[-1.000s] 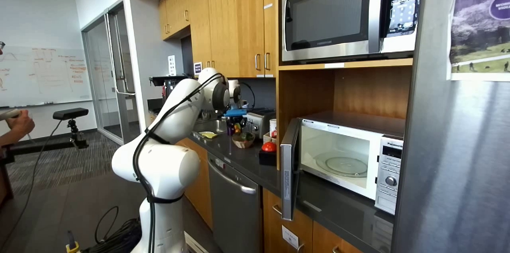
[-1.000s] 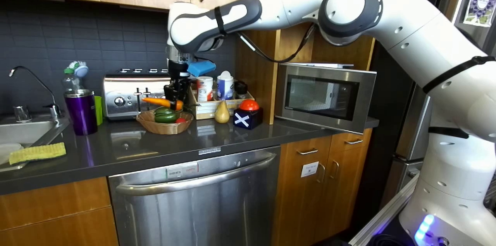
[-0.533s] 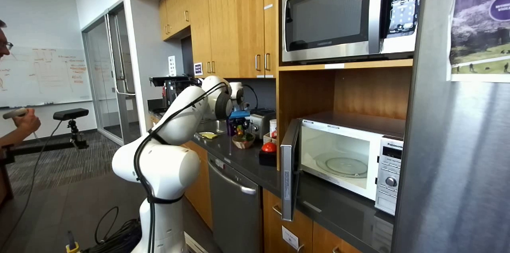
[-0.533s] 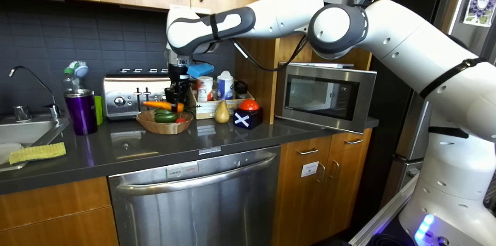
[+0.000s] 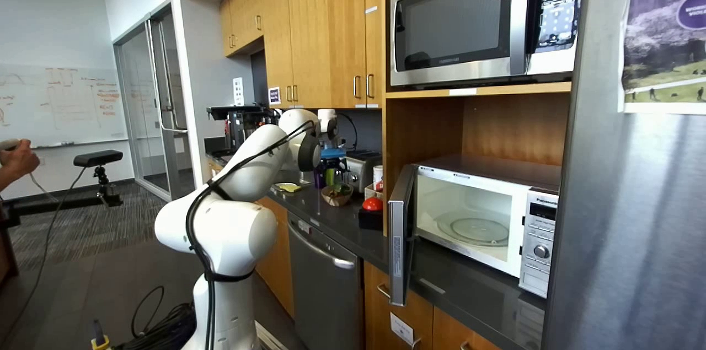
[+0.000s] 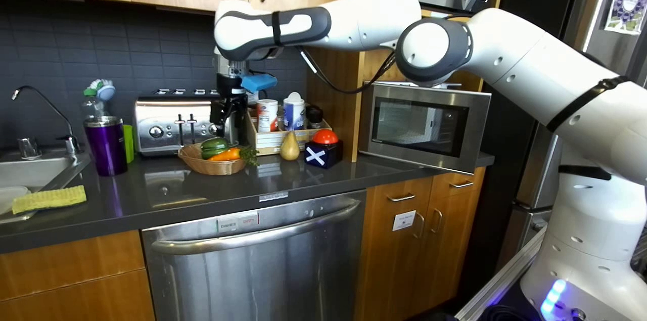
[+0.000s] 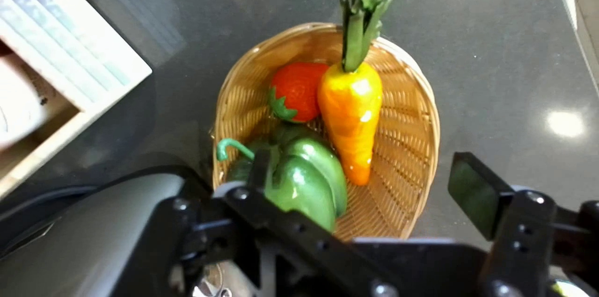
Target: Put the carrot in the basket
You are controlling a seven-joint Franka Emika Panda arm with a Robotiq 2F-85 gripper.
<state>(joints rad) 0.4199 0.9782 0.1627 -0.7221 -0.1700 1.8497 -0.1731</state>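
The carrot (image 7: 354, 114), orange with a green leafy top, lies in the round wicker basket (image 7: 433, 128). Its leaves stick out over the rim in the wrist view. Beside it in the basket are a green pepper (image 7: 304, 180) and a red tomato (image 7: 297, 91). My gripper (image 7: 365, 179) is open above the basket, its fingers (image 7: 477, 194) wide apart with nothing held. In an exterior view the gripper (image 6: 222, 115) hangs clear over the carrot (image 6: 226, 154) and the basket (image 6: 210, 168).
A silver toaster (image 6: 172, 126) stands behind the basket. To one side are a wooden crate (image 6: 273, 144), a pear (image 6: 290, 146) and a red-topped button box (image 6: 323, 151). A purple tumbler (image 6: 105, 146) is near the sink. The lower microwave's door (image 5: 401, 234) hangs open.
Half a second ago the shut gripper held the carrot just over the basket. Now the jaws have opened, the carrot has dropped into the basket, and the gripper sits slightly higher.
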